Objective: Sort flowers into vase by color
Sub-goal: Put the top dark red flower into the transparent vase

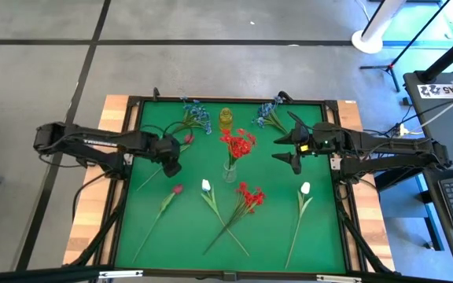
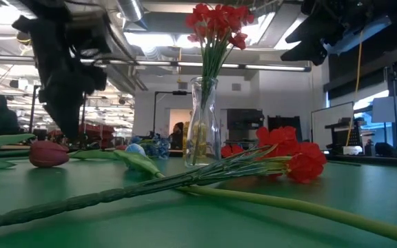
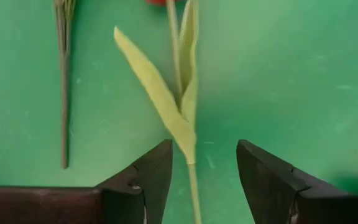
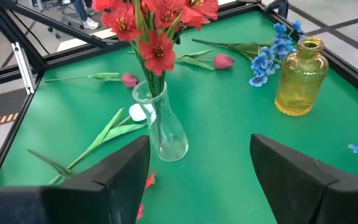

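My left gripper (image 1: 169, 163) (image 3: 201, 177) is open and points down over the stem (image 3: 194, 193) of a red rosebud flower (image 1: 187, 139). Its fingers stand on either side of the stem, just below the pale leaves (image 3: 166, 102), and touch nothing. The flower lies flat on the green mat. My right gripper (image 1: 289, 149) (image 4: 201, 171) is open and hovers right of the clear vase (image 1: 229, 170) (image 4: 160, 134). That vase stands upright and holds red clustered blooms (image 1: 238, 145) (image 2: 216, 19). A yellow vase (image 1: 226, 119) (image 4: 300, 78) stands behind it.
Lying on the mat are another rosebud (image 1: 177, 189), two white buds (image 1: 206, 186) (image 1: 305, 188), a red cluster (image 1: 250, 195) and blue sprigs (image 1: 196, 116) (image 1: 269, 116). A dark raised frame (image 1: 132, 106) borders the mat. Bare mat lies along the near edge.
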Motion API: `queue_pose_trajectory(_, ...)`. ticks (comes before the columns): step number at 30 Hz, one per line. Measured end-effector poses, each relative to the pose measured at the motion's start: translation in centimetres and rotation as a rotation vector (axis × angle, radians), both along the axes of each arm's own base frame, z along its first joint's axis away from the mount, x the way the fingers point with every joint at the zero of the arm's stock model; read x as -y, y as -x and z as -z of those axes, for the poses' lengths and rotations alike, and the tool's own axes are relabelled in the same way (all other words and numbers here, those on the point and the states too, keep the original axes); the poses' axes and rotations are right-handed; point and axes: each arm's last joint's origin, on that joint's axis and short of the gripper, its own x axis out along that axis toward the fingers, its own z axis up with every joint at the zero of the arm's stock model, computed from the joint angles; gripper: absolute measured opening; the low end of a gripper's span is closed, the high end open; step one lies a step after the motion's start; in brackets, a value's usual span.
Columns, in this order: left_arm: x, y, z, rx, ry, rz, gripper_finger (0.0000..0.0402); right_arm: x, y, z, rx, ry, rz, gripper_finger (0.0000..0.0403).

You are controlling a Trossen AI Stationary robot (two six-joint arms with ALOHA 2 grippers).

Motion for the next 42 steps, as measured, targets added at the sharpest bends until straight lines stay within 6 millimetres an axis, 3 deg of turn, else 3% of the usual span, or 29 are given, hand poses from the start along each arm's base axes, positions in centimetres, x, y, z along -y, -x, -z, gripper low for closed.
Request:
queue_pose_trajectory(7, -0.8, -0.2, 2.4, -0.109, 0.053, -0.033, 0.0176, 0.0, 0.0, 0.0, -0.004, 0.000, -0.001, 0.0276)
queue_pose_trajectory(14, -1.2, -1.2, 3.3, -0.023, 0.045, -0.092, 0.0176, 0.0, 0.0, 0.1, -0.008, -0.001, -0.001, 0.0276)
queue_pose_trajectory(25, -1.4, -0.8, 4.6, -0.051, 0.078, -0.158, 0.0170, 0.0, 0.0, 0.1, -0.007, -0.001, -0.002, 0.0276)
queue_pose_trajectory(30, -1.4, -1.0, 4.4, -0.052, 0.081, -0.152, 0.0127, 0.0, 0.0, 0.1, -0.006, 0.004, 0.008, 0.0276)
queue_pose_trajectory(38, -1.5, -1.1, 4.3, -0.067, 0.053, -0.131, 0.0015, 0.1, 0.0, -0.1, 0.005, 0.021, 0.027, 0.0276)
queue_pose_trajectory(42, -1.5, -1.1, 3.8, -0.055, 0.049, -0.113, 0.0014, 0.1, -0.1, -0.3, 0.025, 0.034, 0.023, 0.0275)
